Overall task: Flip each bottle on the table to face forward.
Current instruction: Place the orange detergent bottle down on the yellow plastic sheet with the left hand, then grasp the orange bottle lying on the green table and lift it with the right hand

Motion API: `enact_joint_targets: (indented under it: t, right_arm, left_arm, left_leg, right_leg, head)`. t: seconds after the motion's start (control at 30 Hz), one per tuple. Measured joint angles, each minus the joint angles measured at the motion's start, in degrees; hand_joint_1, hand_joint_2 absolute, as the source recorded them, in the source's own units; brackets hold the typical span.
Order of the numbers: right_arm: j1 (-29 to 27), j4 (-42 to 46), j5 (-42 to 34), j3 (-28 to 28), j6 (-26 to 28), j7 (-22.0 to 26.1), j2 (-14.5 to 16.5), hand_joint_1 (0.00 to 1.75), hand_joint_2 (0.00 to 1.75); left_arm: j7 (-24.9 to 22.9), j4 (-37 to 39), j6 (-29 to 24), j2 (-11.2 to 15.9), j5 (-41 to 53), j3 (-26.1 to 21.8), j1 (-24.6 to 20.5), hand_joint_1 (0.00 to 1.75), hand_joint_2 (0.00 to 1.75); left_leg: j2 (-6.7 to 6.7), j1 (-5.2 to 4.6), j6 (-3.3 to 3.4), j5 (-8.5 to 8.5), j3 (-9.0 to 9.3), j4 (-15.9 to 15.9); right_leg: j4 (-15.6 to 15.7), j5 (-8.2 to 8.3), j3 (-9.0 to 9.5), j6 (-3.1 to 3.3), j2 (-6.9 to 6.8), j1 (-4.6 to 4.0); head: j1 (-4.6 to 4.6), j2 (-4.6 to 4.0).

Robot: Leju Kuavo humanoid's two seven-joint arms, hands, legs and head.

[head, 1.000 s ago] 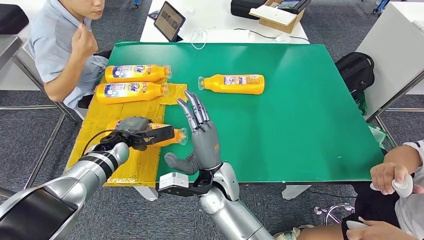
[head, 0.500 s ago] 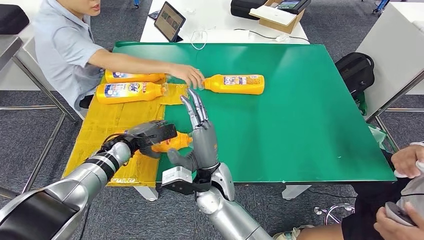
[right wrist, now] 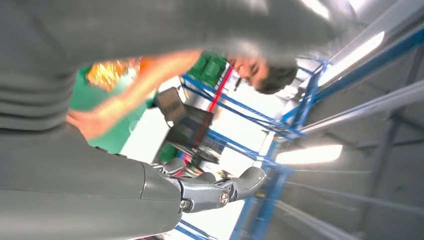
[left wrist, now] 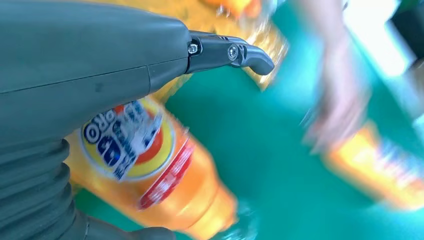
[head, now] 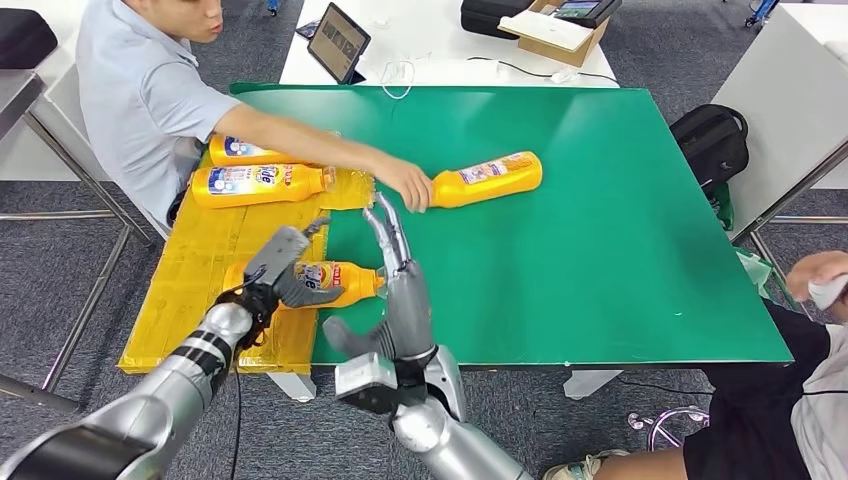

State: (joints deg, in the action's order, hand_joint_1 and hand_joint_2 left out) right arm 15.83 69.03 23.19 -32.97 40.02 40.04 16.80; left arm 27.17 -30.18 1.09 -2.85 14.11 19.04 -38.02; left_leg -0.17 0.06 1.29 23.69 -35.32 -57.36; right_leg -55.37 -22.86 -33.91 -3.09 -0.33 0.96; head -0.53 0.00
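Note:
An orange bottle [head: 335,282] lies on its side at the near edge of the yellow mat [head: 200,250], label up and cap toward my right hand. My left hand [head: 283,263] hovers at the bottle's base with fingers spread and holds nothing; in the left wrist view the bottle's label [left wrist: 132,145] shows just under the hand. My right hand [head: 402,285] stands upright and open beside the cap. Farther back, a person's hand [head: 408,185] grips the neck of another orange bottle [head: 492,178], which lies tilted on the green table [head: 600,250].
Two more orange bottles [head: 262,181] [head: 245,150] lie at the back of the mat, the farther one partly under the person's arm. A white table behind holds a tablet [head: 338,42] and a cardboard box [head: 560,35]. A black bag [head: 712,140] sits right of the table. Another person [head: 800,380] sits at the near right.
My left hand set its bottle down on the mat, label up, and opened its fingers. The person reached across, took the far bottle's neck and swung it to a tilt.

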Motion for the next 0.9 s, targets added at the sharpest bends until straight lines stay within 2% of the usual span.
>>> enact_joint_targets:
  t: [0.13, 0.27, 0.37, 0.5, 0.63, 0.73, 0.9]
  right_arm:
    - [-3.0, 1.0, 10.5, 2.2, 0.0, 0.0, -0.8, 0.00, 1.75]
    - [-5.1, -1.7, 21.4, 6.9, 0.0, -0.5, -1.8, 0.00, 1.75]
    - [-6.7, -3.6, 25.3, 11.2, 0.0, -0.6, -2.7, 0.00, 1.75]
    - [-7.4, -4.9, 26.4, 14.2, 0.0, -0.9, -3.5, 0.00, 1.75]
    - [-8.8, -4.4, 34.2, 17.7, 0.0, -3.4, -3.7, 0.00, 1.75]
    - [-10.4, -2.3, 39.1, 21.4, 0.0, -6.7, -4.7, 0.00, 1.75]
    - [-9.7, -1.6, 41.0, 22.7, -0.2, -18.4, -9.8, 0.00, 1.75]
  left_arm:
    - [0.6, -10.5, -0.7, 0.1, -5.2, -4.9, 7.0, 0.00, 1.75]
    - [0.5, -23.0, -3.9, -0.1, -9.9, -9.3, 15.0, 0.00, 1.75]
    - [-0.2, -31.9, -5.6, -0.4, -11.4, -11.5, 20.8, 0.00, 1.75]
    - [-0.7, -38.5, -6.2, -0.5, -11.8, -12.9, 24.7, 0.00, 1.75]
    - [-1.4, -42.9, -8.4, -0.9, -13.1, -13.9, 27.5, 0.00, 1.75]
    - [-1.7, -47.3, -11.3, -1.2, -12.7, -14.4, 30.9, 0.00, 1.75]
    - [-1.9, -54.3, -14.4, -1.5, -8.7, -14.9, 35.4, 0.00, 1.75]
  left_leg:
    - [0.00, 0.00, -0.01, 0.03, -0.06, 0.0]
    - [0.02, -0.01, -0.02, 0.05, -0.06, 0.0]
    - [-0.02, -0.01, -0.02, 0.05, -0.07, 0.0]
    - [0.00, -0.01, -0.02, 0.04, -0.07, 0.0]
    - [0.00, 0.00, -0.02, 0.04, -0.05, 0.0]
    - [0.00, -0.01, -0.01, 0.04, -0.07, 0.0]
    - [-0.02, -0.06, 0.02, 0.06, -0.12, 0.0]
  right_leg:
    - [0.0, -0.02, -0.05, 0.01, 0.00, 0.00]
    - [0.0, -0.03, -0.07, 0.02, 0.01, 0.00]
    - [0.1, -0.03, -0.07, 0.02, 0.00, 0.00]
    - [0.0, -0.03, -0.07, 0.02, 0.00, 0.00]
    - [0.0, -0.03, -0.06, 0.02, 0.00, 0.00]
    - [0.0, -0.03, -0.07, 0.02, 0.00, 0.00]
    - [0.1, -0.03, -0.06, 0.01, 0.00, 0.03]
  head:
    - [-0.01, 0.00]
    - [-0.01, 0.00]
    - [0.00, 0.00]
    - [0.00, 0.00]
    - [-0.01, 0.00]
    - [-0.02, 0.00]
    - [0.01, 0.00]
